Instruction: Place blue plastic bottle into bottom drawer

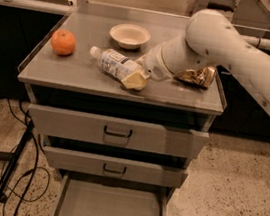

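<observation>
The blue plastic bottle (pixel 114 62), clear with a white cap and a white-and-blue label, lies on its side on the grey cabinet top, cap pointing left. My gripper (pixel 136 76) is down at the bottle's right end and touches it there; the white arm reaches in from the right. The bottom drawer (pixel 109 210) is pulled out below the cabinet, and its flat grey floor is bare.
An orange (pixel 63 42) sits at the left of the cabinet top (pixel 78 79). A white bowl (pixel 129 35) stands at the back. A golden foil snack bag (pixel 196 77) lies right of my wrist. Two closed drawer fronts (pixel 116 132) sit above the open drawer. Cables (pixel 19 173) trail on the floor at the left.
</observation>
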You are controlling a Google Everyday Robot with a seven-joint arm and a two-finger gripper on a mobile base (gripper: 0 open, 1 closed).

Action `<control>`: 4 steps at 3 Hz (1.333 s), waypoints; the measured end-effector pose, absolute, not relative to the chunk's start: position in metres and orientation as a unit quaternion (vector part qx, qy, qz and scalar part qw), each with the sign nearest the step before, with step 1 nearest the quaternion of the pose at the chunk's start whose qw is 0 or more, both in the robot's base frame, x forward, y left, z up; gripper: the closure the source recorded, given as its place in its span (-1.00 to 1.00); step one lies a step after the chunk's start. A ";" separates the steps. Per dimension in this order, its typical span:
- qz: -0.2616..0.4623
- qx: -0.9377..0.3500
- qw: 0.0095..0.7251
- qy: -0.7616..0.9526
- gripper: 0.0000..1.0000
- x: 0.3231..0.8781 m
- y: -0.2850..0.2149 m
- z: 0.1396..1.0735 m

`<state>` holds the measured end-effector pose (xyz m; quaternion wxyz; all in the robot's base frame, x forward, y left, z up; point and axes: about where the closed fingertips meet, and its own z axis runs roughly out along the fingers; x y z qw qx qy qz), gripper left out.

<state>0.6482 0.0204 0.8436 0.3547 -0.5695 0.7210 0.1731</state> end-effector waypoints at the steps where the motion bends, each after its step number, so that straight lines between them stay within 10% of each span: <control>1: 0.160 -0.570 0.427 0.684 1.00 0.577 0.033 0.903; 2: 0.143 -0.603 0.439 0.651 1.00 0.453 0.042 0.912; 4: 0.144 -0.605 0.435 0.651 1.00 0.441 0.043 0.901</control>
